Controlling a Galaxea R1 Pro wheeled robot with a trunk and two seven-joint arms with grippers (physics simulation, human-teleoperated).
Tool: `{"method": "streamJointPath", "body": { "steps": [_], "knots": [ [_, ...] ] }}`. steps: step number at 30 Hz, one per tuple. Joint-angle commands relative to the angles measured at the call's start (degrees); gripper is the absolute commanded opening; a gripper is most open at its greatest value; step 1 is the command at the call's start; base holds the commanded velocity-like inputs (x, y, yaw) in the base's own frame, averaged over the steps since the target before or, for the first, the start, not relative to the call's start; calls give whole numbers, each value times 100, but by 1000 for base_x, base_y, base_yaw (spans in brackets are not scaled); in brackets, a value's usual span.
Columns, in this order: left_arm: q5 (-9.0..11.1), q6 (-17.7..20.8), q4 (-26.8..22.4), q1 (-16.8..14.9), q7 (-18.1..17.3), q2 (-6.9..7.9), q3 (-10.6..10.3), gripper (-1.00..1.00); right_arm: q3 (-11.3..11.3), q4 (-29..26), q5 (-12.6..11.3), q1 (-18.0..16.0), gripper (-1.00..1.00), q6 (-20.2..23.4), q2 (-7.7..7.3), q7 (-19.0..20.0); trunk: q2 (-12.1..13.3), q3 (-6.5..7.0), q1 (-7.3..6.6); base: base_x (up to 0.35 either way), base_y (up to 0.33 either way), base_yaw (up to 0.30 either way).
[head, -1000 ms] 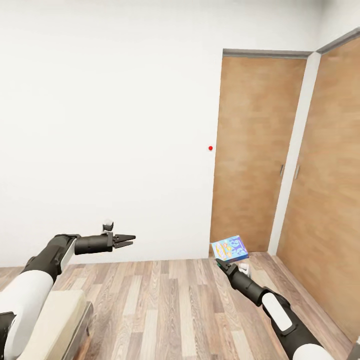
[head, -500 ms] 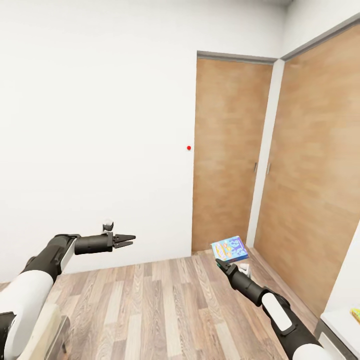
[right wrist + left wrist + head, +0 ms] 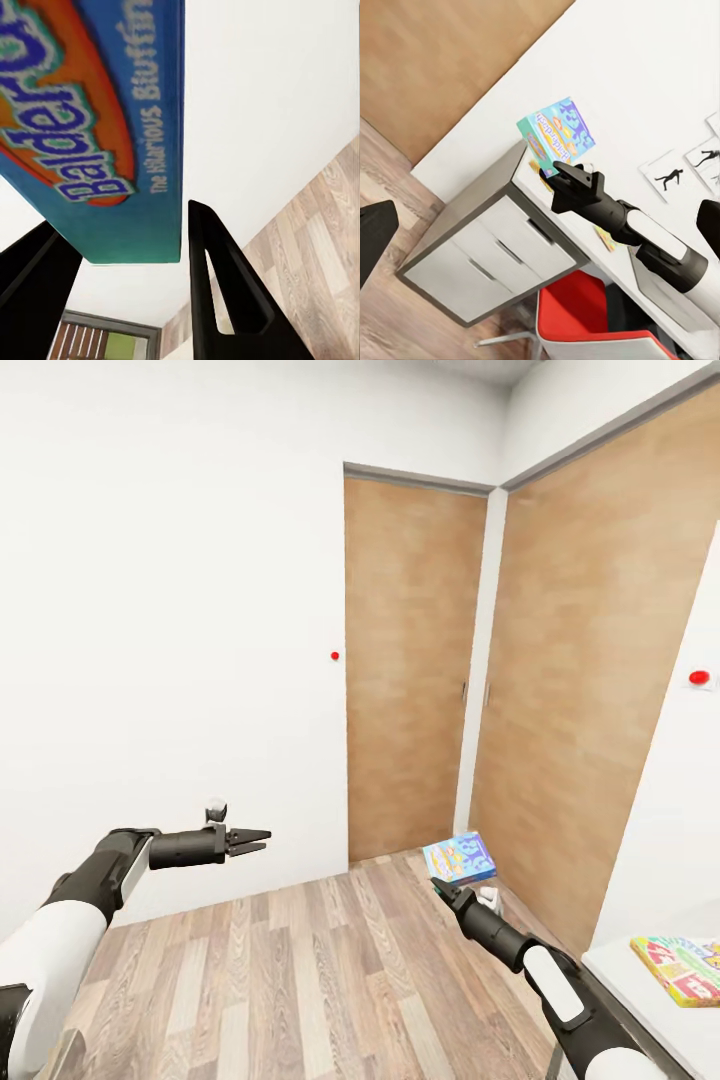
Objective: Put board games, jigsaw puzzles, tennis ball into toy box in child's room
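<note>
My right gripper is shut on the lower edge of a small blue board game, held up in the air over the wood floor. The right wrist view shows its blue and orange cover clamped between the black fingers. A green-orange-red board game lies on the light-grey table at the lower right. From the left wrist I see the table's drawer unit and the blue game above it. My left gripper is open and holds nothing, out in front of the white wall.
A wooden door and wide wooden panels stand ahead and to the right. A red chair sits under the table. Black silhouette pictures hang on the wall above it. Wood-plank floor stretches between me and the door.
The view has swung right: the door slid left in the picture and the table corner with a board game came into sight. Both arms keep their pose, the blue game still held.
</note>
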Motion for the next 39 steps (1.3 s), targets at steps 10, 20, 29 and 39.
{"method": "streamJointPath", "body": {
  "steps": [10, 20, 29, 39],
  "knots": [
    [0, 60, -2, 0, -20, 2, 4, 100, -13, 4, -55, -4, -100, 51, 2, 7, -5, -2, 2, 0, 0, -280],
    [0, 60, -2, 0, -20, 2, 3, 100, -13, 6, -55, -4, -100, 51, 2, 7, -5, -2, 2, 0, 0, -280],
    [0, 60, -2, 0, -20, 2, 3, 100, -13, 1, -54, -4, -100, 51, 2, 7, -5, -2, 2, 0, 0, -280],
    [0, 60, -2, 0, -20, 2, 3, 100, -13, 6, -46, -4, -100, 44, 2, 7, -5, -2, 2, 0, 0, -280]
  ]
}}
